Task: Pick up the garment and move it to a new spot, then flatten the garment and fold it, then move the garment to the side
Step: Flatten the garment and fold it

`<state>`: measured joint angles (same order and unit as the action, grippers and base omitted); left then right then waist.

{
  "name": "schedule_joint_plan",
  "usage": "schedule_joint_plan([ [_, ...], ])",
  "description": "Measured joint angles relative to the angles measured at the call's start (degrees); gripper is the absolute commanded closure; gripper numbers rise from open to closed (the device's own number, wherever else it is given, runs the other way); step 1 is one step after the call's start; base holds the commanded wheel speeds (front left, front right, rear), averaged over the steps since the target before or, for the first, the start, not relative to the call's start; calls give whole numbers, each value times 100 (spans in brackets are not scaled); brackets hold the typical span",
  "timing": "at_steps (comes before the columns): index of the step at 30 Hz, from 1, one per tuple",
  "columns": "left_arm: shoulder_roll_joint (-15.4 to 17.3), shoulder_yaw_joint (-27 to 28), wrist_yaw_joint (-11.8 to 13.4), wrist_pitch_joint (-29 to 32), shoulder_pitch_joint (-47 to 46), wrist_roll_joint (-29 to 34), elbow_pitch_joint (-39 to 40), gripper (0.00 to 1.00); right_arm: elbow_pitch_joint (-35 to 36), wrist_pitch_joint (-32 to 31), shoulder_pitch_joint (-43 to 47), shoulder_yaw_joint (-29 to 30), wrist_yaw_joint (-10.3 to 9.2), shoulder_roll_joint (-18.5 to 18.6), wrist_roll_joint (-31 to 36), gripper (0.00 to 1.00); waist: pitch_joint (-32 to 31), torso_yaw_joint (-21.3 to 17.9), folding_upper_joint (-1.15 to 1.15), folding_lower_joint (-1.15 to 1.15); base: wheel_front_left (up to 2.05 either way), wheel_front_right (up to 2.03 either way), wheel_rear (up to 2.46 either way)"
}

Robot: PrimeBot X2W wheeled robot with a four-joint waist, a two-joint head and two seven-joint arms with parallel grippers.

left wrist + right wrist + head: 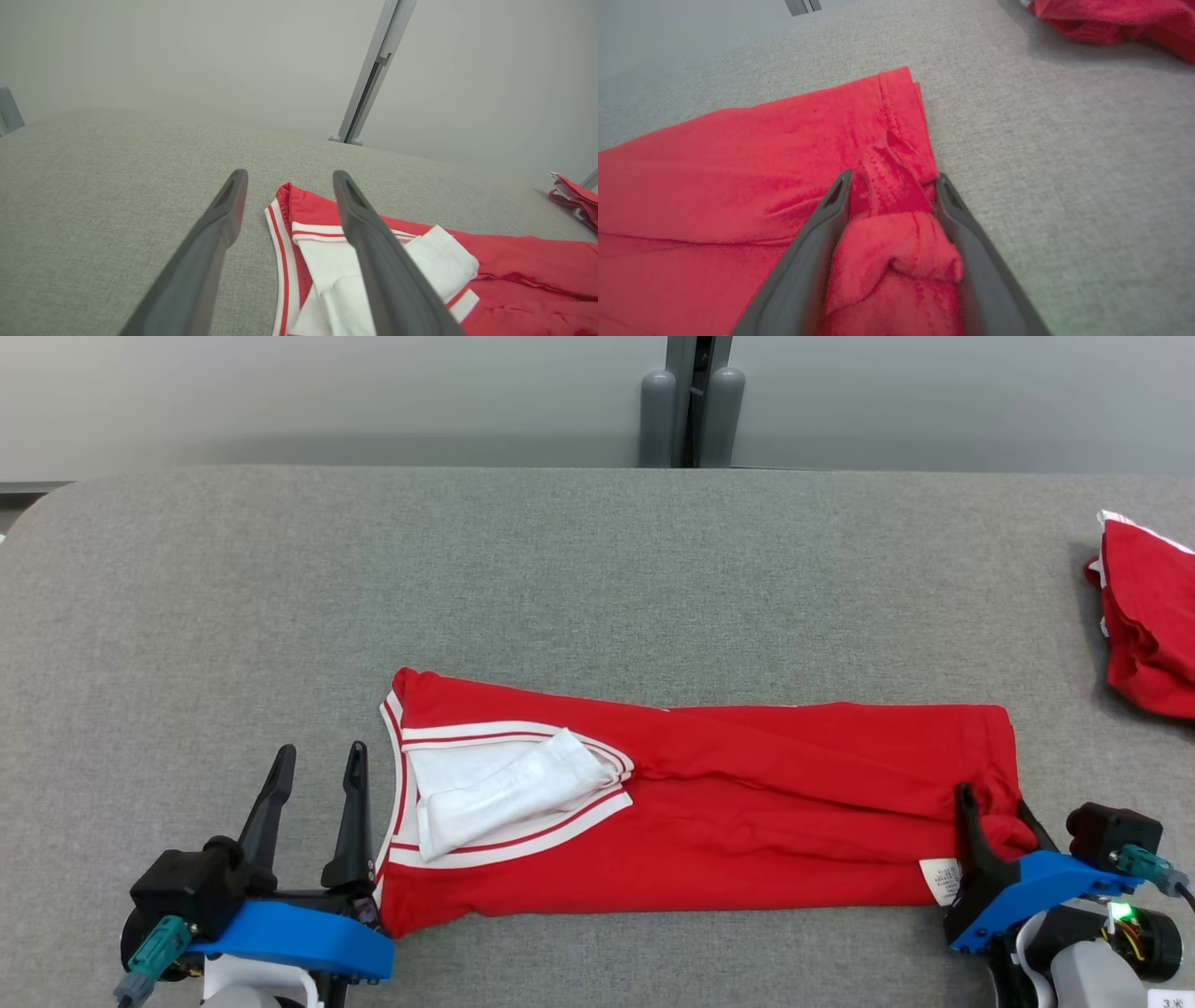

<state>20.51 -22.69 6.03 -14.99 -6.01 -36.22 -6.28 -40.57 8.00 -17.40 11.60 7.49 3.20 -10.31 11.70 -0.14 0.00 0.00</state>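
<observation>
The garment (747,803), red with white red-striped trim, lies folded into a long band across the near half of the grey table (560,569). Its collar end points left, with white inner cloth showing there. My left gripper (320,751) stands open just left of the collar, and in the left wrist view its fingers (287,177) straddle the collar edge of the garment (523,266) without holding it. My right gripper (994,803) is at the hem end. In the right wrist view its fingers (893,176) stand wide apart around a bunched fold of the garment (738,163).
A second red garment (1148,616) lies crumpled at the table's far right edge, also seen as a heap (1111,18) beyond the hem. Two grey posts (691,411) stand behind the table's back edge. Bare grey surface stretches behind and to the left.
</observation>
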Motion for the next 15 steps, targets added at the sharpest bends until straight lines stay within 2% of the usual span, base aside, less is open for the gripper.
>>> schedule_joint_plan([
  [2, -29, 21, -2, 0, 10, 30, -19, 0, -132, 64, -78, -38, 0, 8, 0, 100, -3, -15, 0, 0, 0, 0, 0],
  [9, -104, 92, -81, 0, 49, 154, -60, 0, -213, 189, -210, -163, 2, 153, -43, 100, -50, -152, 0, 0, 0, 0, 0],
  [15, -149, 81, -110, 0, 131, 211, -125, 0, 323, 40, 3, 59, 1, 578, -137, 100, -159, -295, 0, 0, 0, 0, 0],
])
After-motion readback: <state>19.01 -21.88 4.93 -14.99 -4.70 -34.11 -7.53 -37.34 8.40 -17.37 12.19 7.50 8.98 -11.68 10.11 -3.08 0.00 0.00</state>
